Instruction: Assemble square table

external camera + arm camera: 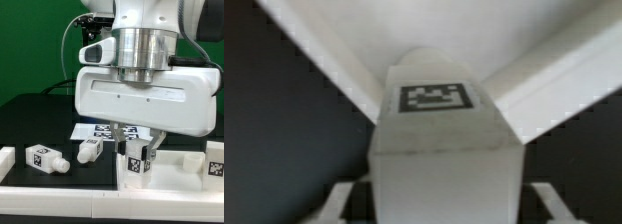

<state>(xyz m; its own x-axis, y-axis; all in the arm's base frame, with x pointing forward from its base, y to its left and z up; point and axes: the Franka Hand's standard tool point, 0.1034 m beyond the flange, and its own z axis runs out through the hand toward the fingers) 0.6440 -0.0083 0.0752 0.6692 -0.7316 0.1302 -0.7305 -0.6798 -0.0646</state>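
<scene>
Leg (438,150) | held tight by end effector (135,152) | standing in square table top (558,88) corner

Black bench (30,115) with two loose legs (42,156), marker board (97,129), tray-like top (185,172).

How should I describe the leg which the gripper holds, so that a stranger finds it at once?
Start from the big white robot arm in the middle of the exterior view and go down to its gripper. The held leg stands upright in its grip, tag facing the camera. The nearest loose leg lies on the black table instead.
</scene>
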